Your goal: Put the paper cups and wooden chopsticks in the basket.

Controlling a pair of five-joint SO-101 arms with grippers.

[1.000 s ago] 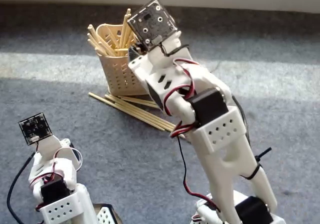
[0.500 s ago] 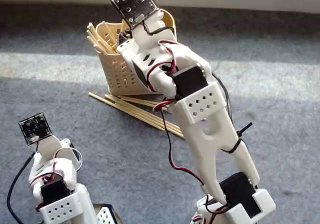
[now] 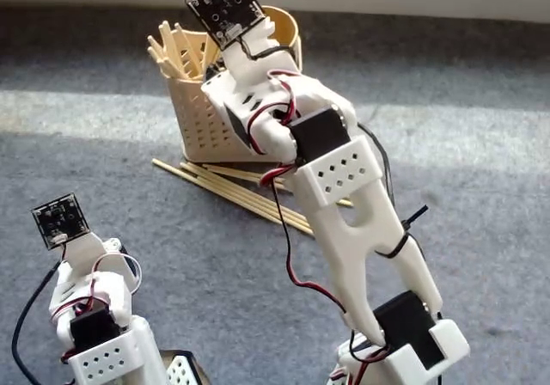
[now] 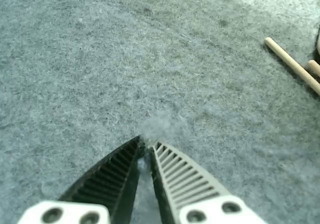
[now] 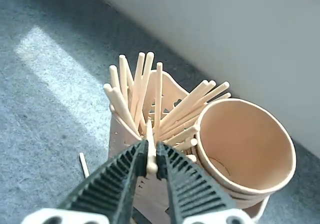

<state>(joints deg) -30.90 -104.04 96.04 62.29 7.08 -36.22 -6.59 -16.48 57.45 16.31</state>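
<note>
I see fuzzy, matt grey cloth covering the tabletop [image 4: 100,59]. The basket [image 3: 193,125] looks like matt cream plastic, the chopsticks [image 5: 132,91] bare pale wood, the paper cup [image 5: 245,144] smooth and matt. The left claw [image 4: 146,151] and right claw [image 5: 151,154] are ridged plastic, black and white.

— What colour is the basket [image 3: 202,119]?
— Cream, dotted with rows of small holes. The chopsticks [image 5: 158,89] are pale wood, the paper cups [image 5: 245,144] tan.
— And the counter [image 3: 481,144]?
— Mottled blue-grey. The arms [image 3: 335,170] are white, with black motors and red wires.

white plastic arms [image 3: 361,222], black servos [image 3: 320,134], red and black cables [image 3: 289,265]
</note>
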